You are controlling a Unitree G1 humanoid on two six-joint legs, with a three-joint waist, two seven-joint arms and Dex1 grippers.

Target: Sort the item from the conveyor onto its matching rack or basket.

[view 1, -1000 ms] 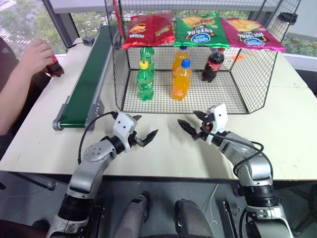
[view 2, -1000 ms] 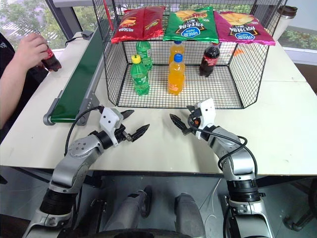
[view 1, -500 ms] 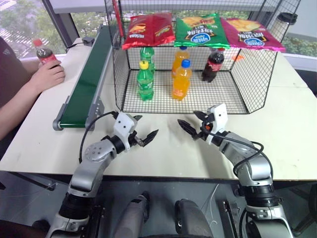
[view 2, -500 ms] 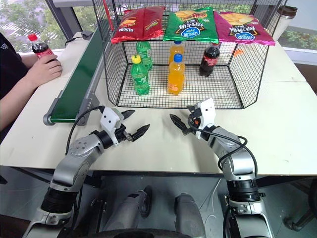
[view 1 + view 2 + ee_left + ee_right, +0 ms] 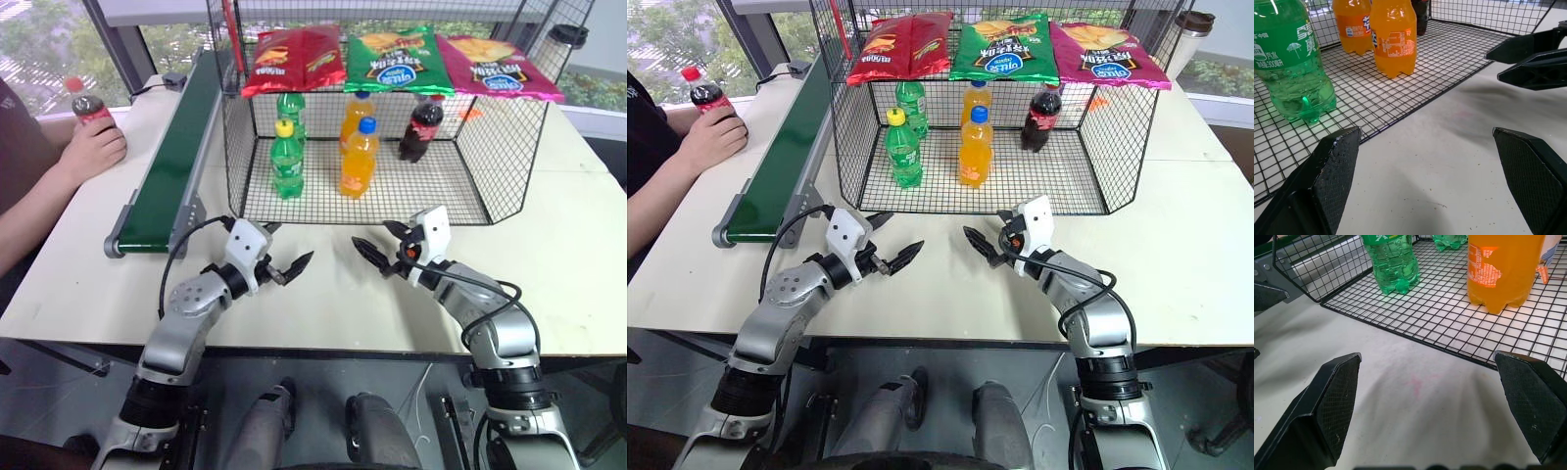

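— What had moved since a second earlier?
— Only the person's hand [image 5: 93, 149]: it had held the cola bottle [image 5: 90, 107] tipped over beside the conveyor [image 5: 171, 162], and by now the bottle stood upright on the surface [image 5: 69, 264], the hand resting against it. Both arms had stayed put.
— And the claws?
— The left claw [image 5: 287, 255] and the right claw [image 5: 377, 240] hovered just above the surface, tips facing each other, both spread wide and empty.
— How much room was there?
— A bare strip lay between the claws and the open front edge of the black wire cage [image 5: 470, 147] (its grid floor began right past them). Inside stood two green bottles [image 5: 285, 159], two orange bottles [image 5: 359, 157] and a second cola bottle [image 5: 422, 127], with free floor at the right. Chip bags [image 5: 397, 61] lay on the cage top.
— The belt?
— Nothing sat on it; its near roller end stopped left of the left claw, well apart from the bottle.
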